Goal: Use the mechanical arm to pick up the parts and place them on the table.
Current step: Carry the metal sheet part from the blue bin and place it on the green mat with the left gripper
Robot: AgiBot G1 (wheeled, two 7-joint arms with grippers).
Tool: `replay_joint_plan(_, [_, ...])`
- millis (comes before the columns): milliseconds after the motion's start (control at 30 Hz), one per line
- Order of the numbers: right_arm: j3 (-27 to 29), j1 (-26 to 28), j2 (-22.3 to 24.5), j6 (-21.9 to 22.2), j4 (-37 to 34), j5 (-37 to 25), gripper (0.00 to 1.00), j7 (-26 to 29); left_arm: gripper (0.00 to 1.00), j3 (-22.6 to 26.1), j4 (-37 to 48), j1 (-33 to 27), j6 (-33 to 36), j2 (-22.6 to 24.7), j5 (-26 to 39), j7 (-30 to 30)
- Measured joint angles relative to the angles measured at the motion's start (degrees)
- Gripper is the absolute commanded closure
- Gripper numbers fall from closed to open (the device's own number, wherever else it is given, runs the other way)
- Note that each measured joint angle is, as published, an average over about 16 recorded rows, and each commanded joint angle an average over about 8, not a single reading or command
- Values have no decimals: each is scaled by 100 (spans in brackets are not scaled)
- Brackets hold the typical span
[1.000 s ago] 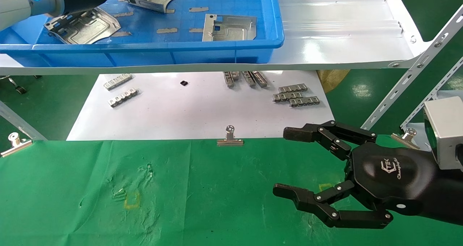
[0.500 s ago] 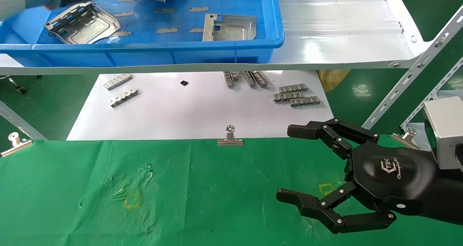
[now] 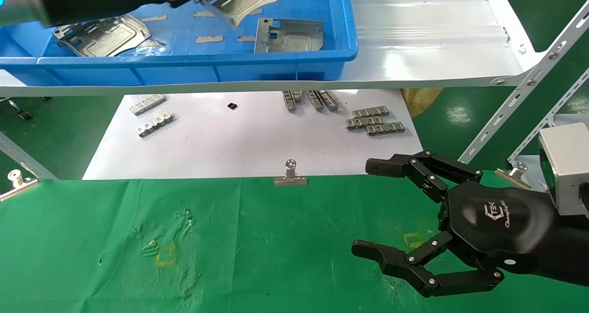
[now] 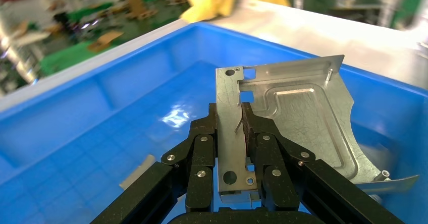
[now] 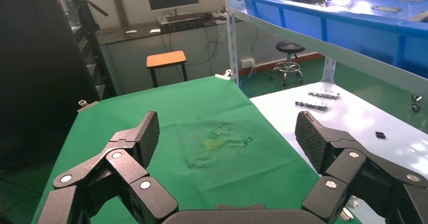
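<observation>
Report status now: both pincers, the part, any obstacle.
Left pincer shut on stamped metal part, lifted above blue tray. Right pincer open, hovering over green table. Nothing blocking seen.

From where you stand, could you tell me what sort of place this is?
Probably a factory workstation: a blue plastic tray of stamped metal parts on steel racking, with a cloth-covered table below.

The counter (image 3: pixel 285 239) is wrinkled green cloth, marked with faint yellow squares (image 3: pixel 165 255) and pinned along its far edge by silver clips (image 3: pixel 290 175) — beyond that edge a white sheet (image 3: pixel 239 142) carries small grey toothed strips (image 3: pixel 375 122).
</observation>
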Motion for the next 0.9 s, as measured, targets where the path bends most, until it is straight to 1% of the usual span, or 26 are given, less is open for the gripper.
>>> replay_joint_plan(200, [0,0,0,0,0,0,0,0,100,32,-174,-10,1093,-367,-30,351])
replay_joint_plan(400, [0,0,0,0,0,0,0,0,100,179,-605,159,1768,-711,-161,561])
replay_joint_plan(500, [0,0,0,0,0,0,0,0,100,318,-1013,391,1934,-912,-355,612])
replay_joint_plan(633, [0,0,0,0,0,0,0,0,100,582,-1734,834,1995,-1257,-764,640])
replay_joint_plan(800, [0,0,0,0,0,0,0,0,100,999,-2594,1455,1977,-1764,-1350,642])
replay_joint_plan(900, [0,0,0,0,0,0,0,0,100,1290,-2978,1777,1950,-2037,-1575,726])
